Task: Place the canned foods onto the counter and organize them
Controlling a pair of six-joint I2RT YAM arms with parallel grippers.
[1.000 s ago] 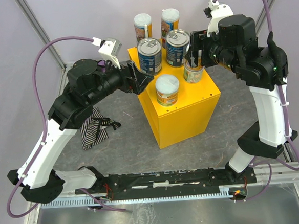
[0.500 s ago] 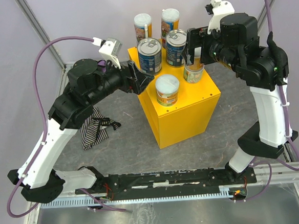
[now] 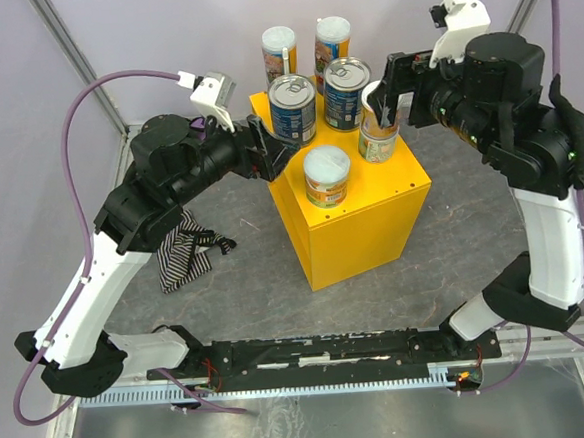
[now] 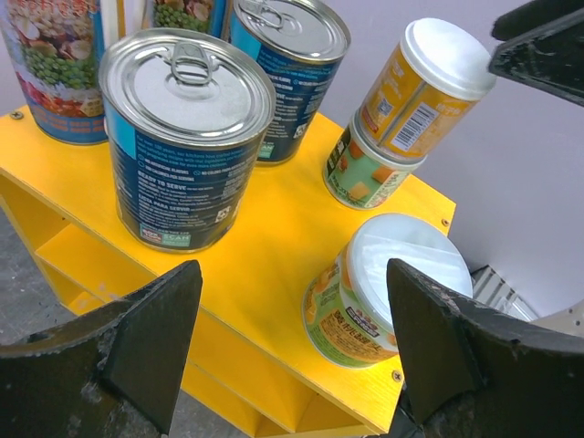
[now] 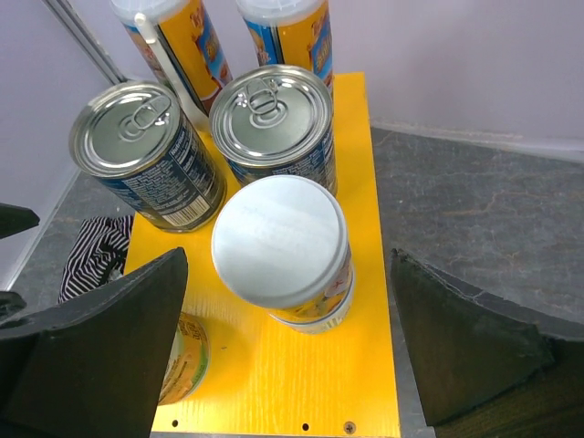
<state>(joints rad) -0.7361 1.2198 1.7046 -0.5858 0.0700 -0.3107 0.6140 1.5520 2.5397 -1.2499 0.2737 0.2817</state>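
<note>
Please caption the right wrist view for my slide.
Open right gripper above a white-lidded tub, beside two silver-topped tins on the yellow counter.

The right pincer [image 5: 287, 260] gapes wide over a white-lidded tub [image 5: 280, 239] on the yellow desk [image 5: 274, 392], its fingers [image 5: 100, 347] clear of it on both sides. Beyond the tub stand two silver-topped tins [image 5: 137, 137] side by side, then two tall tubes [image 5: 173, 41]. A striped cloth [image 5: 96, 251] lies on the floor beside the desk.
</note>
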